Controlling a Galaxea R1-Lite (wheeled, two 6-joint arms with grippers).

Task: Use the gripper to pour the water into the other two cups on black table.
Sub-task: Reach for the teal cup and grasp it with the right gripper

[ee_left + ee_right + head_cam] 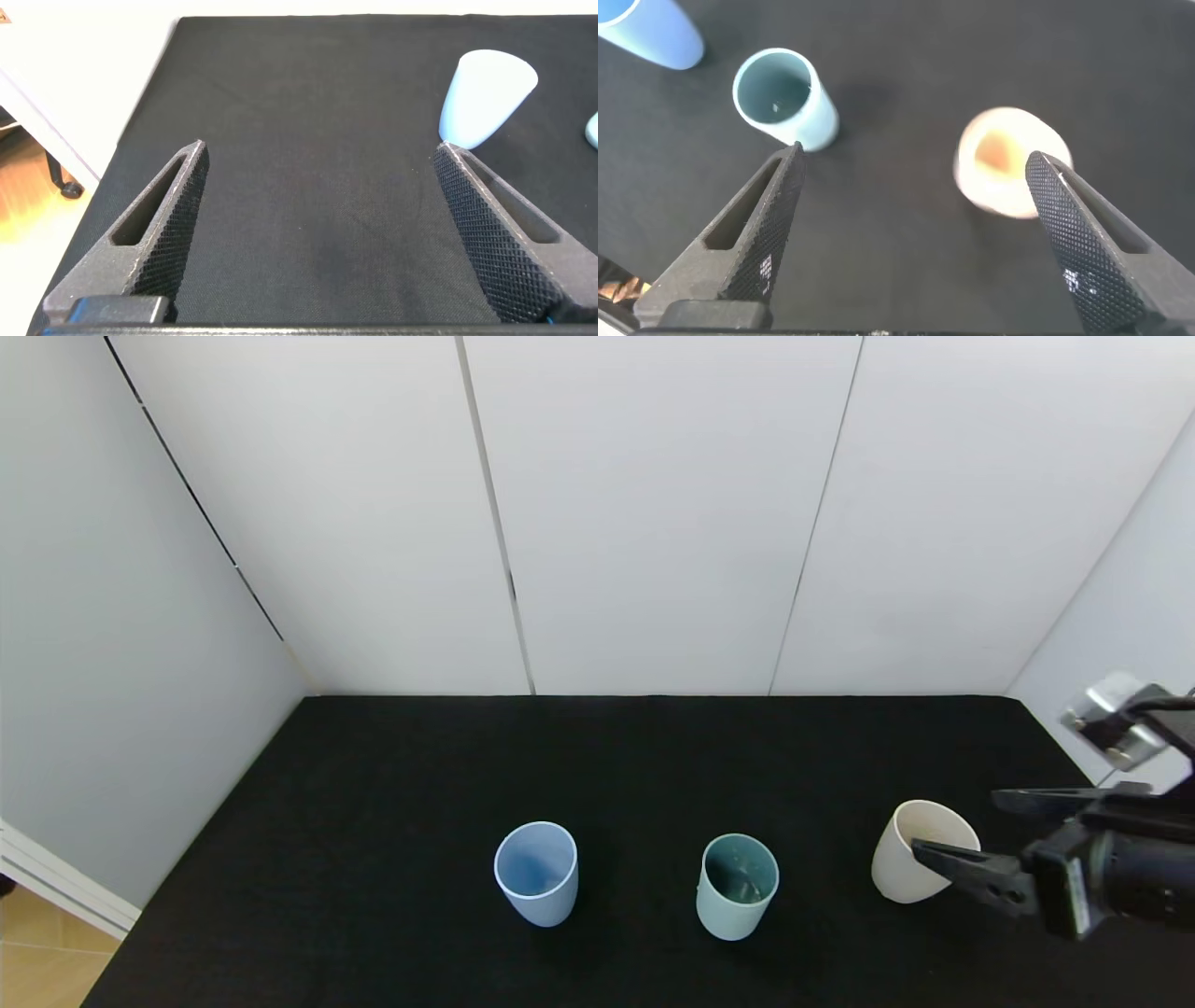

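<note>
Three cups stand upright in a row on the black table: a light blue cup on the left, a teal-green cup in the middle and a cream-beige cup on the right. My right gripper hovers open and empty just right of the cream cup, above the table. In the right wrist view the right gripper looks down on the cream cup, the teal cup and the blue cup. My left gripper is open and empty, over the cloth; the blue cup is beyond it. Water is not clearly visible.
White wall panels border the table at the back and both sides. The table's left edge and a wooden floor show in the left wrist view. Bare black cloth lies behind the cups.
</note>
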